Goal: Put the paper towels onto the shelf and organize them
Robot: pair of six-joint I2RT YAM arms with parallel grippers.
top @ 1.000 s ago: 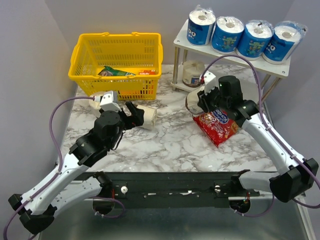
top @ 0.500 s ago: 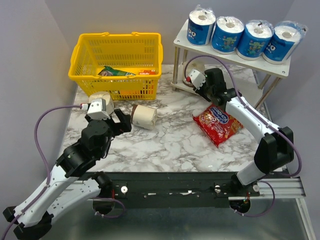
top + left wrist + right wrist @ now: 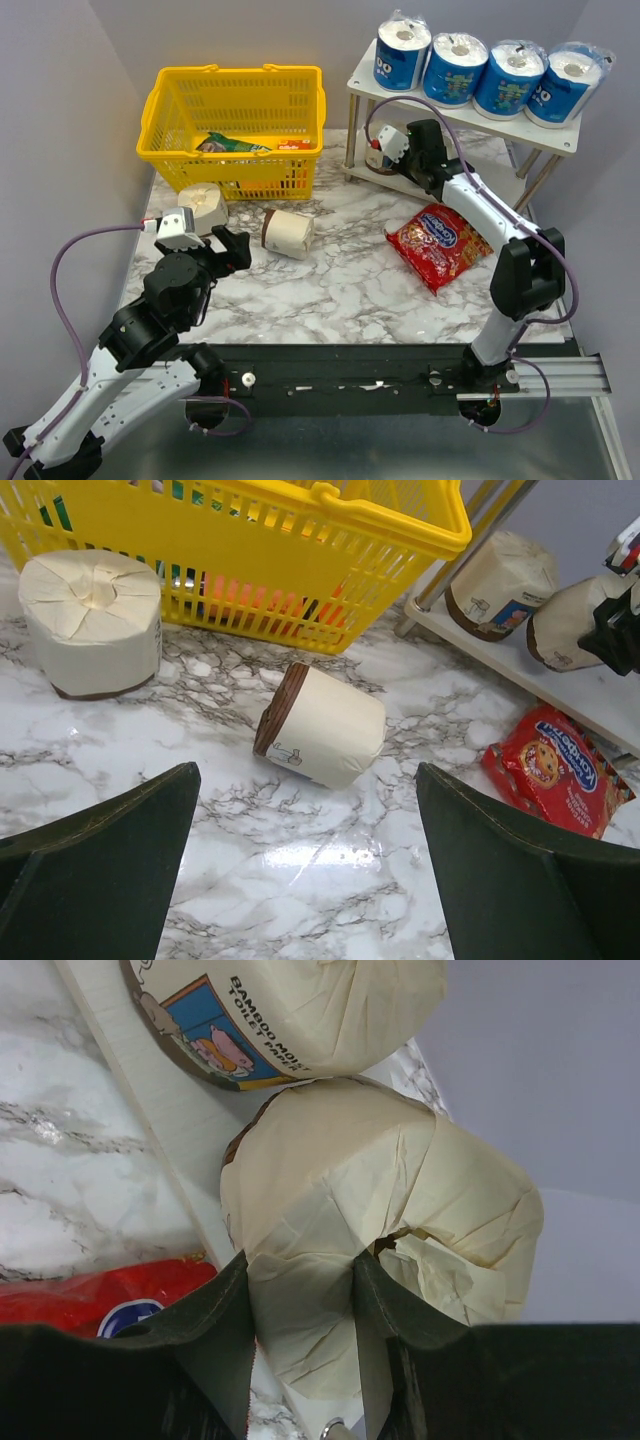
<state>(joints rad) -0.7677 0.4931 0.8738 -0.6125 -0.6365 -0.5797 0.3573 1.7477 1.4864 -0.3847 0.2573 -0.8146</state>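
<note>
a cream roll (image 3: 322,725) lies on its side on the table (image 3: 300,865), just ahead of the left pincer (image 3: 232,250), whose fingers are spread wide and empty. its long axis seems to run roughly across their gap, brown end leftward. the left arm is nearer. the right pincer (image 3: 300,1280) is clenched on another cream roll (image 3: 380,1190) at the shelf's (image 3: 590,695) lower tier.

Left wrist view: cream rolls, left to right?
upright cream roll by the basket → tipped cream roll, lying on its side → shelved cream roll on the shelf, lower tier → held cream roll, in the right gripper
</note>
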